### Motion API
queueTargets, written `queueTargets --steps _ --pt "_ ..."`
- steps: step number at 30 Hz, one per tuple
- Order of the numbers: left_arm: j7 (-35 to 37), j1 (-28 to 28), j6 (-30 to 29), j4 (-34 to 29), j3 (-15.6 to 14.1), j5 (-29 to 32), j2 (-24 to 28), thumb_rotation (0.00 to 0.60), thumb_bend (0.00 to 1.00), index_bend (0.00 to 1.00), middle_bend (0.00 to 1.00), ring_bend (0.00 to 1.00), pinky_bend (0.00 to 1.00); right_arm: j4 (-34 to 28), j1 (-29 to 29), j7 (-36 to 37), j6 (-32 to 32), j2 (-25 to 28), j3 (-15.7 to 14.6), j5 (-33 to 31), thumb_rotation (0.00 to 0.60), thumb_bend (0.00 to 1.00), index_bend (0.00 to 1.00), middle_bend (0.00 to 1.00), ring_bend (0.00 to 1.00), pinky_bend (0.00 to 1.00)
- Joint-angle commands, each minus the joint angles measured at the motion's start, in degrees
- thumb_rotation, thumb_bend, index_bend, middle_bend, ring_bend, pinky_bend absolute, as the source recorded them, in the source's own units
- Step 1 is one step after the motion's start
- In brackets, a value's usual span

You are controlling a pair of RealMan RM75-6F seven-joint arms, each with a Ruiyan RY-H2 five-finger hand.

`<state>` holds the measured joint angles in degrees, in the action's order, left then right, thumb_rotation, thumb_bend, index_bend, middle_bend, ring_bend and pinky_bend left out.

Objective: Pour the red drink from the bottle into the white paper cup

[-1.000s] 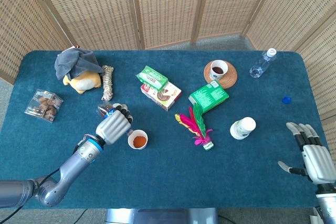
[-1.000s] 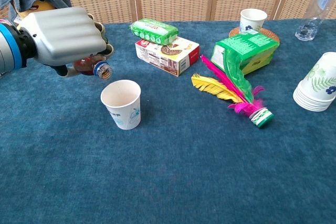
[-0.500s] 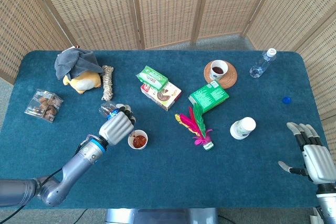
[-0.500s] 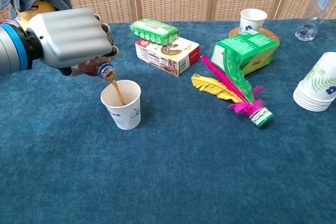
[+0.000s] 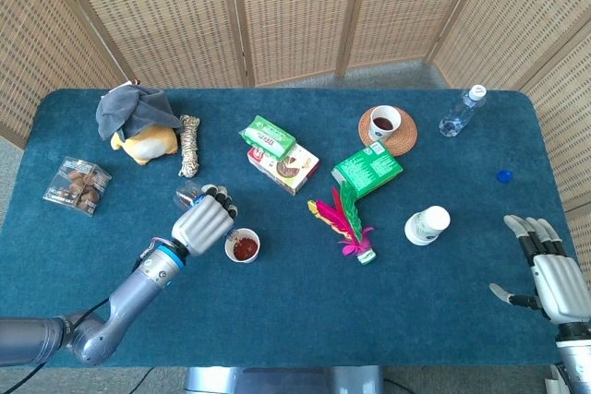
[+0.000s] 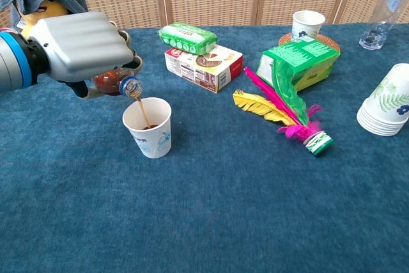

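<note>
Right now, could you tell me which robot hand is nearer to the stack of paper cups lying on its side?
The right robot hand. It hovers open at the table's edge, just beyond the stack of paper cups. The left robot hand is far across the table, tipping the bottle.

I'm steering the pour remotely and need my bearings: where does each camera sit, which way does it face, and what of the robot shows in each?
Head view: high above the table's near edge, looking steeply down on the whole table; shows the left arm, the left hand and the right hand, fingers spread, holding nothing.
Chest view: low at the near edge, facing across the tabletop to the wicker screens; shows only the left hand.
Shared: left hand tipping the bottle, the white paper cup with red drink in it, the feather shuttlecock, the stack of cups.
</note>
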<state>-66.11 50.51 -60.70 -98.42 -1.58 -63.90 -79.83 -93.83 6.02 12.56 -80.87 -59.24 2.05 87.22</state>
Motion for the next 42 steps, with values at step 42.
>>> queueTargets --steps 42 --pt "91.3 -17.8 1.2 22.5 7.7 -10.7 -6.6 0.600 0.42 0.52 0.38 0.26 0.39 -0.9 1.6 -9.6 4.2 -3.2 -1.2 -1.0 0.600 0.00 0.00 0.00 0.00 0.00"
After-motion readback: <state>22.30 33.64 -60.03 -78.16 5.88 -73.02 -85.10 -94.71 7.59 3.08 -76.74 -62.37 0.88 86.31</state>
